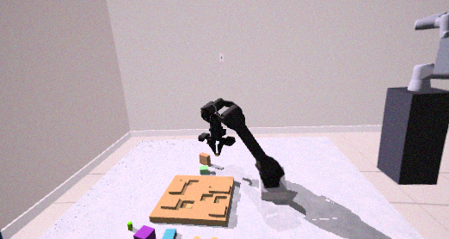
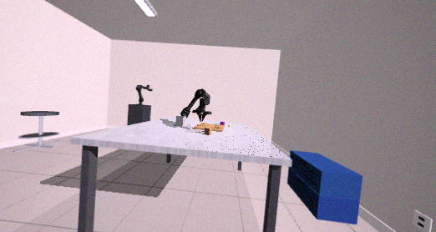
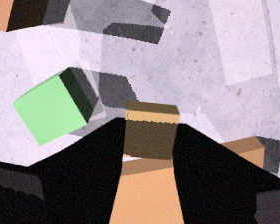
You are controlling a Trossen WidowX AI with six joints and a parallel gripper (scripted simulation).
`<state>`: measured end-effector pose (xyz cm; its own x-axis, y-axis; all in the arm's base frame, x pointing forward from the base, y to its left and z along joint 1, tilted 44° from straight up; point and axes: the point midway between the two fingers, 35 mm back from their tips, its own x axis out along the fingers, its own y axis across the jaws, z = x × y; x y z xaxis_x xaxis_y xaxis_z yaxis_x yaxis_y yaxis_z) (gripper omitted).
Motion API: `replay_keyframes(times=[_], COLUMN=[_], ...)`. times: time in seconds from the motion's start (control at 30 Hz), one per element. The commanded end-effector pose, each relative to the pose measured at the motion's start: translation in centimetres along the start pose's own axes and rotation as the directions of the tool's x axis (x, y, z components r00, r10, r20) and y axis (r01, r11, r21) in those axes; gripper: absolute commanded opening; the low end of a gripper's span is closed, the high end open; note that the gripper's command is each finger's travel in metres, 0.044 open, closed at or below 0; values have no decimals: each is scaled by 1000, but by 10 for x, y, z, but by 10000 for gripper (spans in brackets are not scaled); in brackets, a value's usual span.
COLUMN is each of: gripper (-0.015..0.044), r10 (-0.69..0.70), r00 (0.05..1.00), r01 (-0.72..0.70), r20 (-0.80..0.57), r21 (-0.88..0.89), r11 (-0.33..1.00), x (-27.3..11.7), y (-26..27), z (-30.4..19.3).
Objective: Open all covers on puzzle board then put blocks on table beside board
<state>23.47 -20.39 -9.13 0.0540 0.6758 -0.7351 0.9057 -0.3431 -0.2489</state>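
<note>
My gripper [image 1: 217,154] [image 2: 201,120] [image 3: 149,131] is shut on a small tan block [image 3: 152,141] and holds it in the air, beyond the far edge of the puzzle board in the top view. The wooden board [image 1: 195,213] [image 3: 143,200] lies flat with several openings and slots; a pale patch [image 1: 187,205] shows in one opening, and I cannot tell whether it is a block or the well floor. A light green block [image 1: 204,170] [image 3: 50,107] and a taller orange block [image 1: 205,159] [image 2: 207,131] rest on the table beyond the board. Cover positions are too small to tell.
Near the board's front side are a purple block [image 1: 144,233] [image 2: 222,123], a cyan block [image 1: 169,234] and a small green piece [image 1: 130,226] [image 2: 228,126]. Two pale orange pieces are cut off by the bottom edge of the top view. The arm's base stands right of the board.
</note>
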Motion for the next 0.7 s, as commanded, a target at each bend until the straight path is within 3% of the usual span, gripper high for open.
replay_keyframes(times=[0.0, 0.67], gripper=[80, 80], r10=[-9, -8], r00=[1000, 1000], r01=[9, 8], r20=[-8, -8], r21=[6, 6], r11=[1000, 1000], x=[12, 45], y=[-1, 1], z=[0, 0])
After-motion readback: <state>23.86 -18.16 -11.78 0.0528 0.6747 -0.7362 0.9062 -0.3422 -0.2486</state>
